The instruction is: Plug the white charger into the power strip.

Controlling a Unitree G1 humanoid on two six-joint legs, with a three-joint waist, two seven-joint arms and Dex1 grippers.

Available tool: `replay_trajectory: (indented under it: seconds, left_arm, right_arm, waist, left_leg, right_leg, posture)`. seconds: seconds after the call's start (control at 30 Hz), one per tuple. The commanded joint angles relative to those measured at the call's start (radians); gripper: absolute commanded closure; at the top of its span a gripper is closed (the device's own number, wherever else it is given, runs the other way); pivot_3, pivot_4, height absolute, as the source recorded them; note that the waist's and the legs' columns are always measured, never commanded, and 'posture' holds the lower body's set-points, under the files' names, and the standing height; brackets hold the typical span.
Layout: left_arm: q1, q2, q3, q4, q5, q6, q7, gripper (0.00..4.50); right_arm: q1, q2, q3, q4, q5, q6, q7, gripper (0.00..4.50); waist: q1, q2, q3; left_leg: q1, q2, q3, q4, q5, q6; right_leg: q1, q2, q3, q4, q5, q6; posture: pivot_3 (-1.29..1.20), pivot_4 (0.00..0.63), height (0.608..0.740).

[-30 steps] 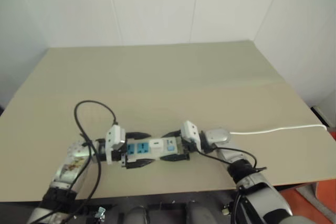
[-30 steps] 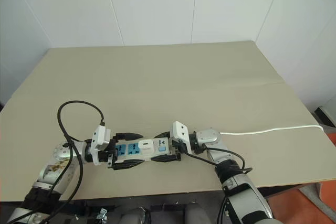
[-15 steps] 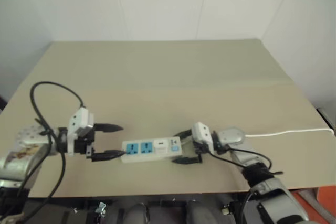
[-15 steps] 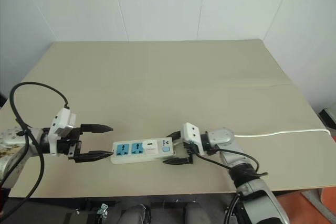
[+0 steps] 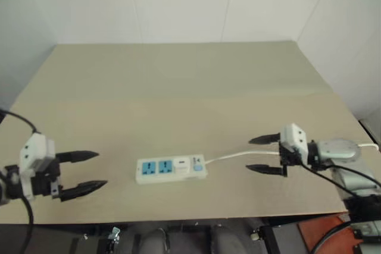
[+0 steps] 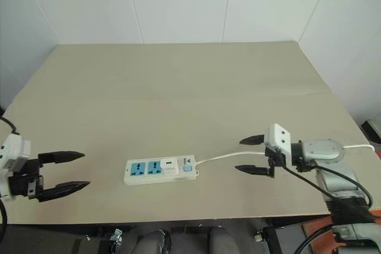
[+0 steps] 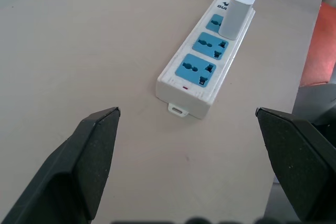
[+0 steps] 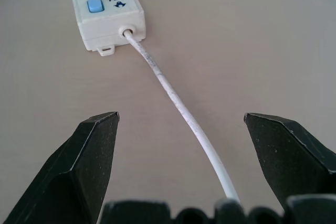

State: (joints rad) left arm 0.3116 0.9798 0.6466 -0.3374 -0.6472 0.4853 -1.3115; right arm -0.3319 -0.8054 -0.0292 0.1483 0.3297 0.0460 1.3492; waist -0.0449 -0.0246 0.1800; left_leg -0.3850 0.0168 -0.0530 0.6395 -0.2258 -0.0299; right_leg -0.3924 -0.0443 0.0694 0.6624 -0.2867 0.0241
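Note:
The power strip [image 5: 171, 169] lies near the table's front edge, with two blue socket faces showing. The white charger [image 7: 236, 11] stands upright in the socket closest to the blue switch [image 8: 95, 5], at the cord end. My left gripper [image 5: 83, 172] is open, well off to the strip's left, with nothing between its fingers [image 7: 86, 158]. My right gripper [image 5: 264, 154] is open to the strip's right, its fingers [image 8: 86, 161] either side of the thin white cord [image 8: 181, 111] without touching it.
The beige table [image 5: 190, 87] stretches far behind the strip to white walls. The cord [image 5: 229, 156] runs from the strip's right end toward the table's right edge, passing under my right arm.
Both grippers have let go of the power strip and pulled away sideways, left one to the left, right one to the right. The strip stays put with the charger in it.

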Motion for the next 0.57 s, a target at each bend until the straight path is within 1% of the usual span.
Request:
replay_trajectory:
  seconds: [0.03,0.2,0.4,0.57]
  left_arm:
    - [0.049,-0.010,0.083,-0.054,-0.024,0.014,-0.005,0.00]
    - [0.050,-0.025,0.071,-0.095,-0.050,0.030,0.026,0.00]
    - [0.058,-0.023,0.079,-0.088,-0.060,0.038,0.023,0.00]
    - [0.036,-0.015,0.064,-0.079,-0.065,0.043,0.026,0.00]
  right_arm:
    - [-0.027,-0.024,-0.037,0.014,0.026,0.006,0.013,0.03]
    - [-0.055,-0.025,-0.018,0.023,0.053,0.046,0.058,0.03]
    - [-0.064,-0.013,-0.008,0.033,0.042,0.040,0.056,0.03]
    - [-0.066,-0.002,0.000,0.028,0.042,0.042,0.050,0.03]
  waist:
    - [0.000,0.000,0.000]
    - [0.001,0.000,0.001]
    - [0.001,-0.001,0.002]
    - [0.001,-0.001,0.002]
  left_leg:
    - [0.000,0.000,0.000,0.000,0.000,0.000]
    - [0.000,0.000,0.000,0.000,0.000,0.000]
    - [0.000,0.000,0.000,0.000,0.000,0.000]
    - [0.000,0.000,0.000,0.000,0.000,0.000]
  right_leg:
    - [0.000,0.000,0.000,0.000,0.000,0.000]
    - [0.000,0.000,0.000,0.000,0.000,0.000]
    - [0.000,0.000,0.000,0.000,0.000,0.000]
    - [0.000,0.000,0.000,0.000,0.000,0.000]
  posture:
    - [0.00,0.150,0.740]
    - [0.00,0.150,0.740]
    - [0.00,0.150,0.740]
    - [0.00,0.150,0.740]
